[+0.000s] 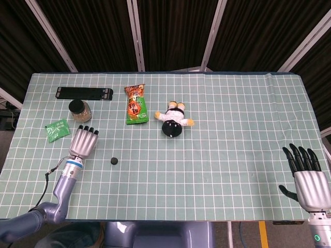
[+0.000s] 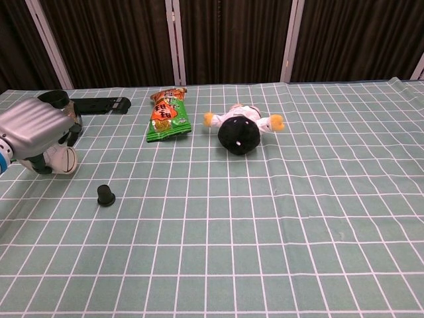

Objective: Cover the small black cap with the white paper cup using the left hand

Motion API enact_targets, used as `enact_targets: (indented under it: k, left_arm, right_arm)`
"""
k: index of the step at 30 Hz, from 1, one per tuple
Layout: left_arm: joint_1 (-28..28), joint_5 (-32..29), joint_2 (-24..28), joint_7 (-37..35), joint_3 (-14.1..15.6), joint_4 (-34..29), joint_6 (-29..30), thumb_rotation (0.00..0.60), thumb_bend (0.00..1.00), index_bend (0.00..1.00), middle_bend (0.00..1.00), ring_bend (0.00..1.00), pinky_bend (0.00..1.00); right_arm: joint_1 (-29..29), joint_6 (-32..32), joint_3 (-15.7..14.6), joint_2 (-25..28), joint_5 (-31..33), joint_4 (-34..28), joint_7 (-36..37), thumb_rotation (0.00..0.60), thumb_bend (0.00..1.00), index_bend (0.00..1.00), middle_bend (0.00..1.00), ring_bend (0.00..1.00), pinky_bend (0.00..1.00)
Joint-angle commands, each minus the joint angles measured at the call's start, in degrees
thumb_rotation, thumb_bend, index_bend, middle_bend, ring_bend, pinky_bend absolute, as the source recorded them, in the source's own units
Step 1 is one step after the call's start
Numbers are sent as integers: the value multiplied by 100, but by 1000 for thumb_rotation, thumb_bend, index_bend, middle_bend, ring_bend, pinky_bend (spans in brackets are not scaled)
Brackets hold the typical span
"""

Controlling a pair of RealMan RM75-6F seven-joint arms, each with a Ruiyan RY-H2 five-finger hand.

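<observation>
Beside the round black cap (image 2: 105, 195), metallic left hand (image 2: 36, 132) covers the white paper cup (image 2: 63, 159).

Bare cloth lies between the left hand (image 2: 34, 132) and black cap (image 2: 105, 195) — jar (image 1: 79, 109) just behind.

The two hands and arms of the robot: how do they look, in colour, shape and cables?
Both are built alike. The left hand has a silver metal back and black fingers; its wrist carries a white and blue ring, a thin dark cable loops beside it, and the forearm is smooth grey-lilac. The right hand has the same silver back, black fingers and black thumb; a small green light ring shows low on its wrist.
</observation>
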Motion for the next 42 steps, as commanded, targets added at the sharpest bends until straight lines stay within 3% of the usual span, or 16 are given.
enact_targets:
  k: [1,3,8,13,16,28,42]
  left_arm:
    - [155,-126,301,-1438,-448,-799,238,600,14,504,438,403,455]
    - [229,-65,477,-2245,-574,-1078,278,600,15,504,432,397,453]
    - [600,-440,882,-5535,-1230,-2094,62,600,15,504,431,389,450]
    - [739,-437,1175,-7266,-1304,-2417,-498,600,17,466,379,333,436]
    - [756,-159,1125,-8033,-1118,-2274,-732,600,16,466,376,330,436]
    - [614,432,442,-8732,-508,-1270,-831,600,18,465,376,329,436]
    - [605,462,163,-8785,-334,-798,-729,600,17,465,374,328,431]
  right_arm:
    - [-3,4,-4,6,-2,-8,14,600,0,0,0,0,0]
    - [-5,6,-10,12,-12,-16,22,600,0,0,0,0,0]
    - [-11,29,-27,23,-59,-36,26,600,0,0,0,0,0]
    - [-4,19,-35,25,-76,-54,11,600,0,0,0,0,0]
    - [8,-4,-39,12,-72,-54,-10,600,0,0,0,0,0]
    - [1,-8,-23,27,2,-10,46,600,0,0,0,0,0]
    - [-8,11,-38,54,-32,-8,140,600,0,0,0,0,0]
